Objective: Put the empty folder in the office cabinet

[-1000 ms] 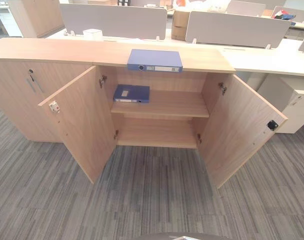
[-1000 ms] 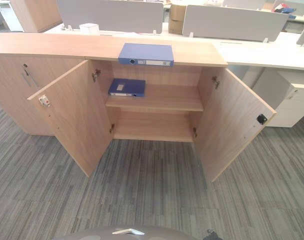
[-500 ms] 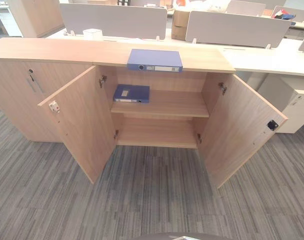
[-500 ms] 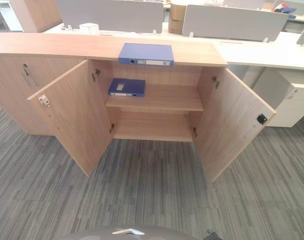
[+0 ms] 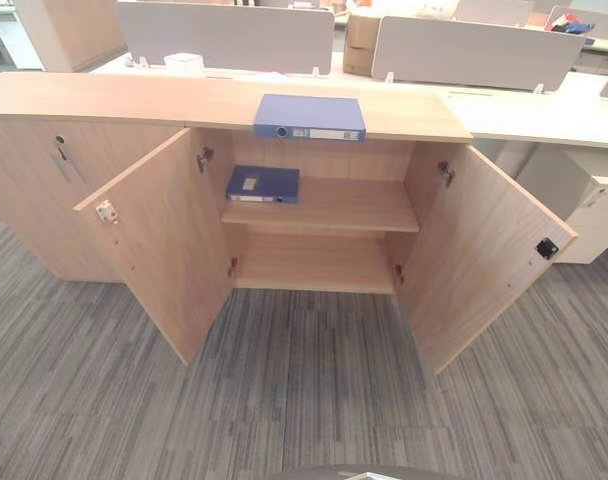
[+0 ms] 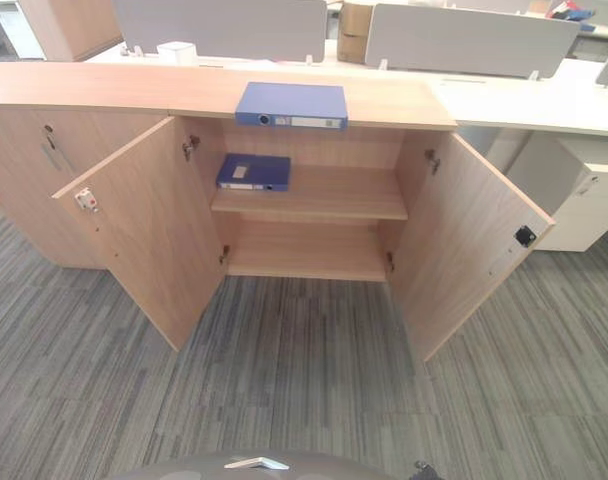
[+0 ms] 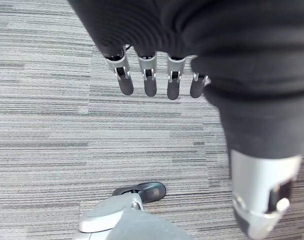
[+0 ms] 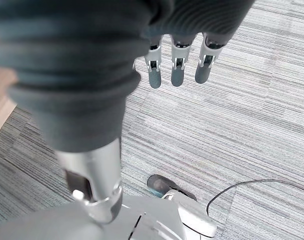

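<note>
1. Grey striped carpet (image 5: 304, 390) underfoot; low wooden office cabinet (image 5: 329, 205) ahead, both doors (image 5: 164, 245) swung wide open.
2. Behind cabinet: white desks with grey divider panels (image 5: 229, 35); small white box (image 5: 184, 63) on desk at far left.
3. Blue folder (image 5: 310, 117) lying flat on counter (image 5: 134, 98) over open compartment, spine facing forward, front edge at counter lip.
4. Second blue folder (image 5: 263, 184) lying flat on upper shelf (image 5: 344, 205) inside cabinet, at left end, near left hinge side. Lower shelf bare.
5. Closed cabinet section with keyed handle (image 5: 64, 158) adjoining on left.
6. Left hand (image 7: 157, 75) hanging over carpet, fingers straight and slightly apart, holding nothing.
7. Right hand (image 8: 177, 60) likewise over carpet, fingers straight, side by side, holding nothing.
8. Versus 1.0 s and 0.5 s ago: whole head view shifted slightly upward, so camera moved; folders, doors and box unchanged relative to cabinet.
</note>
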